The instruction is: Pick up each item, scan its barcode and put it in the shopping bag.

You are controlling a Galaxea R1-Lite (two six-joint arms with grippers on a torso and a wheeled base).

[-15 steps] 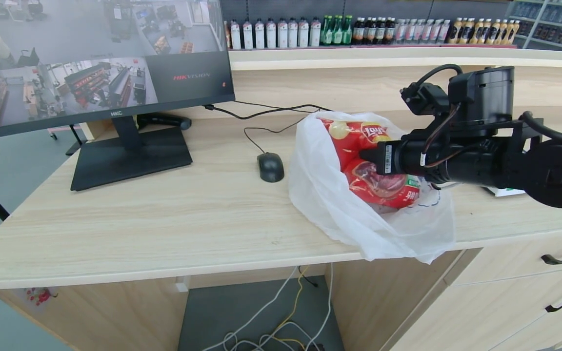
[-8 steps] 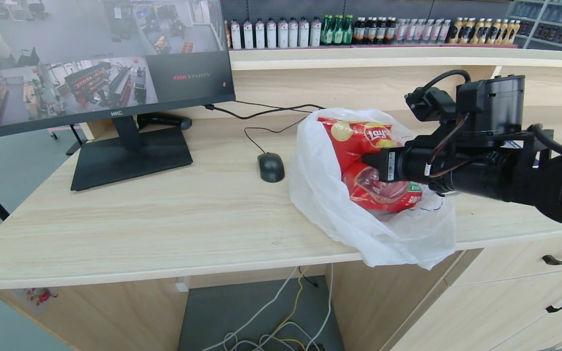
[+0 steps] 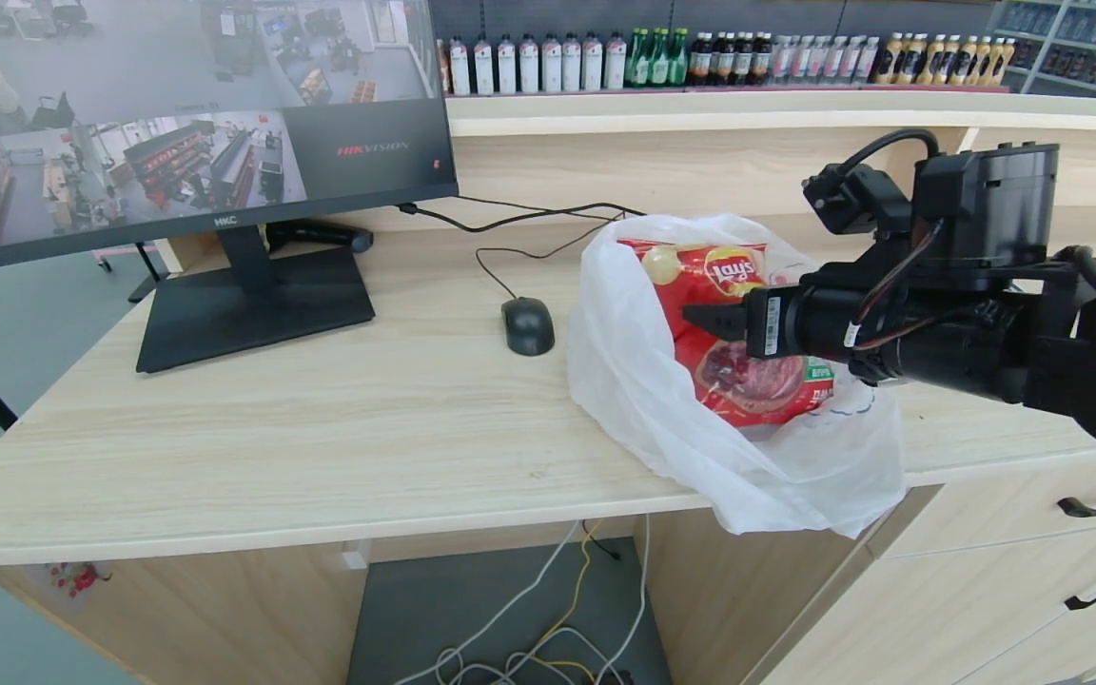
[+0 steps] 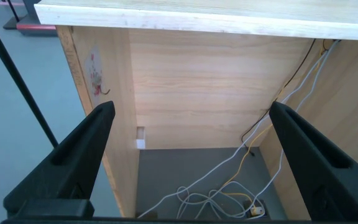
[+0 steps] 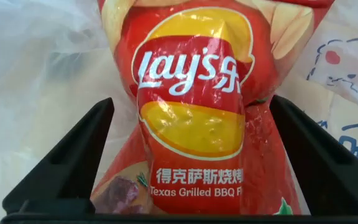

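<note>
Right pincer [image 5: 191, 102] of mine is hanging spread wide either side of the chip bag [image 3: 714, 271], which is sitting in the shopping bag [image 3: 634, 400] on the counter [image 3: 320, 409].

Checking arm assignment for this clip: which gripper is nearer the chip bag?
Right. The right gripper is at the chip bag inside the shopping bag, jaws open either side of it. The left gripper hangs below the counter, far from it.
</note>
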